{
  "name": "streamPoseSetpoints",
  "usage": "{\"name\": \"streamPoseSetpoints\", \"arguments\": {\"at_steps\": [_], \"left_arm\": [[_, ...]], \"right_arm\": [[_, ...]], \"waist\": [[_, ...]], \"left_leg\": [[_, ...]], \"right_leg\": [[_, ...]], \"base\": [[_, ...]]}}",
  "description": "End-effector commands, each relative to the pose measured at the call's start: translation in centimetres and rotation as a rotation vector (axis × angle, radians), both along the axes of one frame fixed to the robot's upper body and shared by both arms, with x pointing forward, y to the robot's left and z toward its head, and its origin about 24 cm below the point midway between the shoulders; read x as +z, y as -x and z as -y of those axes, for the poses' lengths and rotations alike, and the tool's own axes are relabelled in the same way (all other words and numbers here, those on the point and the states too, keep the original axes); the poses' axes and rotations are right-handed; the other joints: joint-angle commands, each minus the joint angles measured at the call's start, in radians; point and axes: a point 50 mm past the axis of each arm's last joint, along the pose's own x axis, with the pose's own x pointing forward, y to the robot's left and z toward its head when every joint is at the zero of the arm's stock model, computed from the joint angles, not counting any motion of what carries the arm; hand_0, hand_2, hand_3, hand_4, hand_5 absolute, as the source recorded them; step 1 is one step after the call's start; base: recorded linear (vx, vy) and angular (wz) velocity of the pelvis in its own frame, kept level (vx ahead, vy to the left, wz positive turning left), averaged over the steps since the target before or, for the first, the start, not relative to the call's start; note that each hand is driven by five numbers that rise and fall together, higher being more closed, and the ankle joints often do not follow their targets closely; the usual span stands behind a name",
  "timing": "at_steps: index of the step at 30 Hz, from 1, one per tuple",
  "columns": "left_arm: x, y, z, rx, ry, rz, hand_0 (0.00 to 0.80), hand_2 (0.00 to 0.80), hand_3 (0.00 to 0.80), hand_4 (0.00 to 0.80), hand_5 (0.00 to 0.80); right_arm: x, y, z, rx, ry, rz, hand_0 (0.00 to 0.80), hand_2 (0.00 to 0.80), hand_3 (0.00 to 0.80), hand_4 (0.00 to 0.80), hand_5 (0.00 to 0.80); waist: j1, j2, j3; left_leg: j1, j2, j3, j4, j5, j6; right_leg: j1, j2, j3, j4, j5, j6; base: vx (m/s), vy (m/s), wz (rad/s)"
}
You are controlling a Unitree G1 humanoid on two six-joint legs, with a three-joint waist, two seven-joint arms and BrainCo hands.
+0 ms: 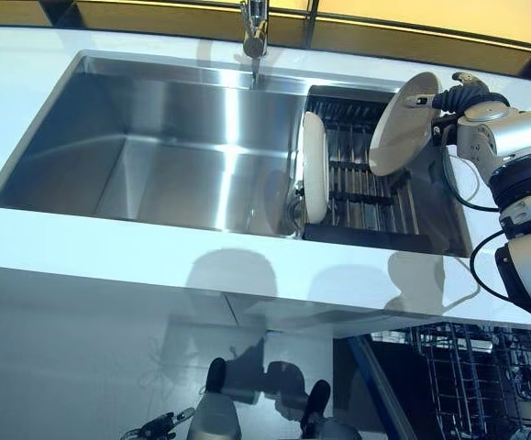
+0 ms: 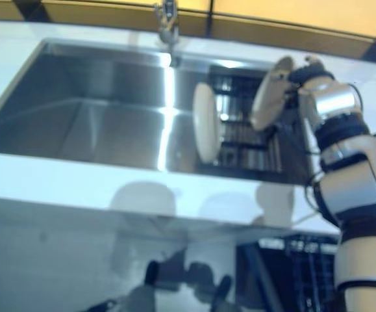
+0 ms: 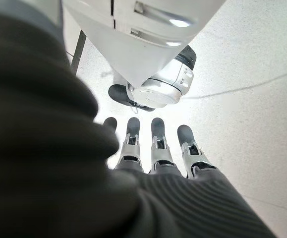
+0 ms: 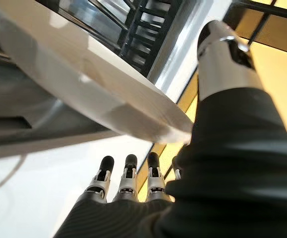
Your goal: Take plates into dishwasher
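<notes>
My right hand [image 1: 462, 96] is open at a white plate [image 1: 401, 124], which is tilted over the right end of the black dish rack [image 1: 366, 197] in the sink. In the right wrist view the plate's rim [image 4: 84, 84] sits between my thumb [image 4: 222, 59] and my fingers [image 4: 128, 173]. A second white plate [image 1: 314, 179] stands on edge at the rack's left end. My left hand [image 3: 155, 148] hangs low with straight fingers, empty, over the floor.
The steel sink [image 1: 155, 137] lies left of the rack, with the faucet [image 1: 254, 32] behind it. The white counter [image 1: 109, 243] runs along the front. The open dishwasher's wire rack [image 1: 467, 376] shows below the counter at the lower right.
</notes>
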Motion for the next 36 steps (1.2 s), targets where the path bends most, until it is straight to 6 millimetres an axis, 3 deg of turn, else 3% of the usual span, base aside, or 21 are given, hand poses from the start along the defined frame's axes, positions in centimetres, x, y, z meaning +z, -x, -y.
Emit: {"name": "streamPoseSetpoints", "arguments": {"at_steps": [1, 17, 18, 19, 20, 36], "left_arm": [[0.1, -0.9, 0.2, -0.059, 0.0, 0.005, 0.0, 0.0, 0.0, 0.0, 0.0], [0.2, -1.6, 0.7, -0.05, 0.028, 0.048, 0.0, 0.0, 0.0, 0.0, 0.0], [0.2, -1.6, 0.7, -0.049, 0.031, 0.051, 0.0, 0.0, 0.0, 0.0, 0.0], [0.2, -1.6, 0.7, -0.048, 0.032, 0.053, 0.0, 0.0, 0.0, 0.0, 0.0], [0.2, -1.5, 0.7, -0.048, 0.035, 0.055, 0.0, 0.0, 0.0, 0.0, 0.0], [0.3, -1.5, 0.8, -0.061, 0.031, 0.065, 0.0, 0.0, 0.0, 0.0, 0.0]], "right_arm": [[5.4, 0.6, -0.6, -0.02, 0.092, 0.119, 0.0, 0.0, 0.0, 0.0, 0.0], [4.8, 0.7, 0.3, -0.052, 0.049, 0.079, 0.0, 0.0, 0.0, 0.0, 0.0], [4.8, 0.7, 0.3, -0.059, 0.047, 0.082, 0.333, 0.333, 0.333, 0.333, 0.333], [4.9, 0.7, 0.4, -0.064, 0.047, 0.087, 0.593, 0.593, 0.593, 0.593, 0.593], [4.9, 0.7, 0.4, -0.071, 0.047, 0.088, 0.8, 0.8, 0.8, 0.8, 0.8], [6.7, 1.7, 1.7, -0.2, 0.127, 0.192, 0.8, 0.8, 0.8, 0.8, 0.8]], "waist": [[0.008, -0.031, 0.03], [0.01, -0.009, 0.07], [0.01, -0.007, 0.072], [0.01, -0.006, 0.072], [0.01, -0.004, 0.073], [0.009, -0.003, 0.056]], "left_leg": [[-0.05, -0.045, -0.018, -0.018, 0.046, 0.038], [-0.079, -0.047, -0.016, -0.018, 0.056, 0.038], [-0.08, -0.047, -0.016, -0.018, 0.058, 0.037], [-0.081, -0.047, -0.016, -0.018, 0.058, 0.037], [-0.081, -0.047, -0.016, -0.018, 0.058, 0.037], [-0.066, -0.05, -0.019, -0.018, 0.055, 0.037]], "right_leg": [[0.005, -0.036, 0.022, -0.002, 0.035, 0.024], [-0.025, -0.039, 0.015, 0.0, 0.041, 0.022], [-0.027, -0.04, 0.014, 0.001, 0.043, 0.023], [-0.027, -0.04, 0.014, 0.001, 0.043, 0.023], [-0.028, -0.041, 0.014, 0.001, 0.043, 0.023], [-0.014, -0.04, 0.015, -0.002, 0.043, 0.028]], "base": [[0.0, 0.0, 0.0], [0.0, 0.0, 0.0], [0.0, 0.0, 0.0], [0.0, 0.0, 0.0], [0.0, 0.0, 0.0], [0.0, 0.0, 0.0]]}}
